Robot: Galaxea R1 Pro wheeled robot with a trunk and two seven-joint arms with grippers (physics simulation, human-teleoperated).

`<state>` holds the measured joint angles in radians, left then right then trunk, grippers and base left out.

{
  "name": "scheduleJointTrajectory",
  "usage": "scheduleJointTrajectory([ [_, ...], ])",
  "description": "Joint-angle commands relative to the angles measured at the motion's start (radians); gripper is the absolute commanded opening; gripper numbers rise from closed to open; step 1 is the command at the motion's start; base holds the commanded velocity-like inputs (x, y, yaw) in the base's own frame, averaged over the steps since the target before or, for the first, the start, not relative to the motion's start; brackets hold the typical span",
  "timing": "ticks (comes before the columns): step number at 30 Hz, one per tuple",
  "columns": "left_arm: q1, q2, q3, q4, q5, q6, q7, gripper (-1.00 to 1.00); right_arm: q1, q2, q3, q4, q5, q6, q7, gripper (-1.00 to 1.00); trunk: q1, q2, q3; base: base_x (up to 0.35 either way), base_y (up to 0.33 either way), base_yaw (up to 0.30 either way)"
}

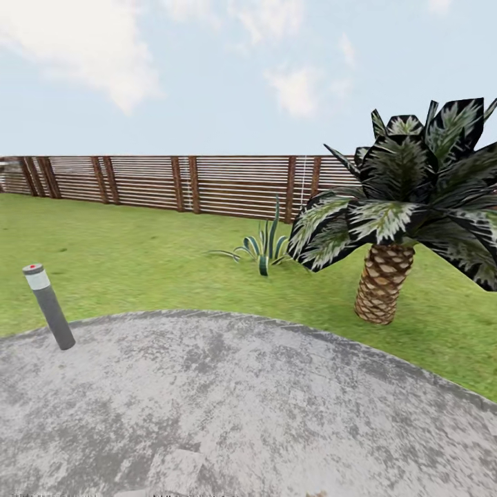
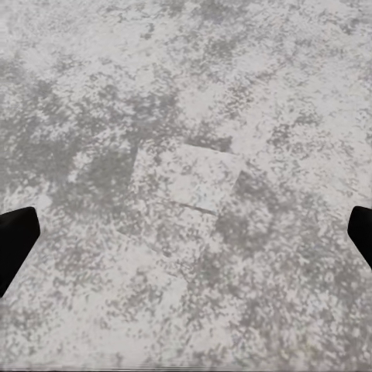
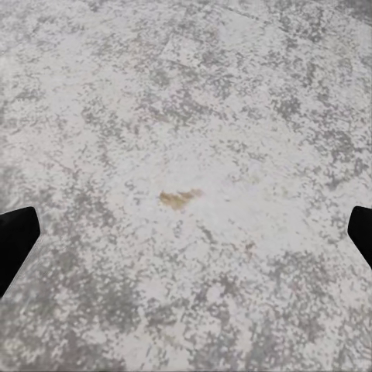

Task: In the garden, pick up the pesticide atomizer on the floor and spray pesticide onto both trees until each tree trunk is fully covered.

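Two black fingertips of the left gripper [image 2: 186, 236] sat at opposite edges of the left wrist view, spread wide with nothing between them, above mottled grey stone paving [image 2: 194, 116] with a paler square slab [image 2: 190, 178] set in it. The right gripper [image 3: 186, 236] stood the same way in the right wrist view, fingers spread wide and holding nothing, over similar speckled stone bearing a small yellowish-brown stain [image 3: 180, 198]. From the head view, a rounded apron of grey paving [image 1: 241, 407] filled the foreground, bordered by the green lawn [image 1: 138, 255] of the garden. A short grey bollard light [image 1: 48, 306] with a white band and a red dot on its cap rose tilted at the paving's left edge. A short palm [image 1: 384, 276] with a scaly trunk and dark, white-streaked fronds grew on the grass to the right, and a small spiky striped plant [image 1: 264, 248] sat near it, towards the brown slatted wooden fence [image 1: 172, 181] running across the back under a pale cloudy sky. No atomizer or tall bare-trunked tree could be made out.
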<state>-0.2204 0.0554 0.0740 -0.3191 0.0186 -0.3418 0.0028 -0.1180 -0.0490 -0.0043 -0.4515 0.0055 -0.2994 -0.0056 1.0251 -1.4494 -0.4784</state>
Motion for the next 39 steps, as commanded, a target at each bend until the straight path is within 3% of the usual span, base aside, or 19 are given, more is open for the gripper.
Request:
scheduleJointTrajectory([
  [1, -0.001, 0.0, 0.001, 0.001, 0.002, -0.003, 0.0, 1.0, 0.0, 0.0, 0.0, 0.0, 0.001, -0.003, -0.001, 1.0, 0.0, -0.001, -0.002, 0.0, 0.0, 0.266],
  [6, 0.0, 0.001, 0.006, 0.002, 0.003, -0.003, 0.002, 1.0, 0.0, 0.0, 0.0, 0.001, 0.001, -0.003, -0.001, 1.0, 0.0, -0.001, -0.006, 0.019, -0.036, 0.256],
  [15, 0.001, 0.0, 0.06, 0.002, 0.002, -0.005, 0.0, 1.0, 0.0, 0.0, 0.001, 0.001, 0.001, -0.003, -0.001, 1.0, 0.0, -0.001, -0.017, 0.162, -0.208, 0.217],
  [30, 0.001, 0.0, 0.062, 0.002, 0.0, -0.005, -0.001, 1.0, 0.0, 0.0, 0.001, 0.001, 0.001, -0.004, -0.001, 1.0, 0.0, -0.001, -0.035, 0.245, -0.222, 0.19],
  [39, 0.001, 0.0, 0.063, 0.002, 0.0, -0.005, -0.001, 1.0, 0.0, 0.001, 0.001, 0.001, 0.001, -0.004, -0.001, 1.0, 0.0, -0.001, -0.046, 0.081, -0.049, 0.191],
])
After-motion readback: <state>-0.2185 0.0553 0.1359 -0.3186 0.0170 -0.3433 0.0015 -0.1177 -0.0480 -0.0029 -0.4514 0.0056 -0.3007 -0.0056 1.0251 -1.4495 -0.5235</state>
